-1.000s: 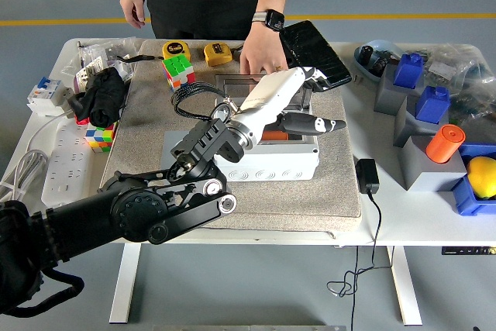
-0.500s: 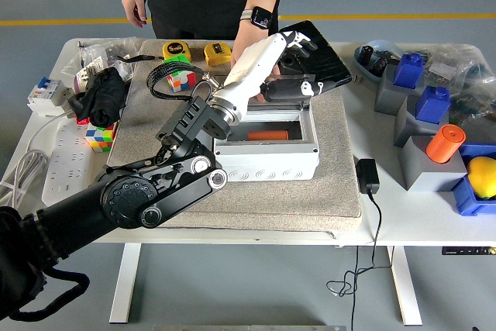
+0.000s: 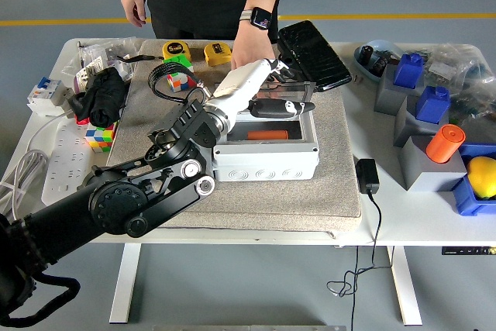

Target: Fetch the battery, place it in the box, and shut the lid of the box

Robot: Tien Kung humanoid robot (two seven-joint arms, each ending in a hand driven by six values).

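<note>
The grey box [image 3: 267, 159] stands on the grey mat [image 3: 333, 184] mid-table. The orange battery [image 3: 267, 135] lies inside it. The clear lid [image 3: 298, 97] is hinged at the box's far edge and tilts down over the opening. My left arm reaches in from the lower left. Its white hand [image 3: 273, 97] is at the lid, with the fingers [image 3: 284, 72] spread against its far side and the dark thumb [image 3: 275, 108] over its front. A person's hand [image 3: 248, 53] rests just behind the box.
A black case [image 3: 314, 53] lies behind the box on the right. Two yellow tape measures [image 3: 218, 53] and a puzzle cube [image 3: 180, 79] sit at the mat's far left. A black adapter [image 3: 366, 176], grey blocks, an orange cylinder [image 3: 445, 143] and blue bins are on the right.
My left hand rose from above the box to the raised lid, then came down toward the box with the lid tilting forward. The battery stayed in the box.
</note>
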